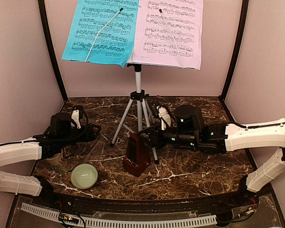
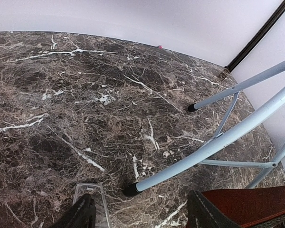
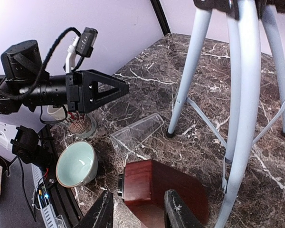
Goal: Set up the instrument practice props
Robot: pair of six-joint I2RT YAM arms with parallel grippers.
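Nearest the lens on the right wrist view: right end effector (image 3: 141, 194), fingers spread, clamping nothing, up near the top of the dark-red metronome (image 3: 147, 183).

Dark marble tabletop (image 1: 204, 178) under everything.

Silver tripod music stand (image 1: 138, 102) upright at back centre, legs splayed, feet on the marble.

Blue page (image 1: 102, 31) on the left half of the desk, pink page (image 1: 168, 31) on the right half. Edges meeting in the middle, one thin wire arm across each. Desk itself hidden behind the paper.

Left end effector (image 2: 141, 206) low at the left side, wide open, nothing between the fingers, pointed toward the stand's legs.

Metronome standing on the marble in front of the stand, just beside its front legs, right fingers close to its top. Contact between fingers and metronome: cannot tell.

Pale green bowl (image 1: 84, 175) at front left, upright, well apart from the stand.

Clear pyramid cover (image 3: 137, 133) on its side between bowl and nearest stand leg, just ahead of the left fingers.
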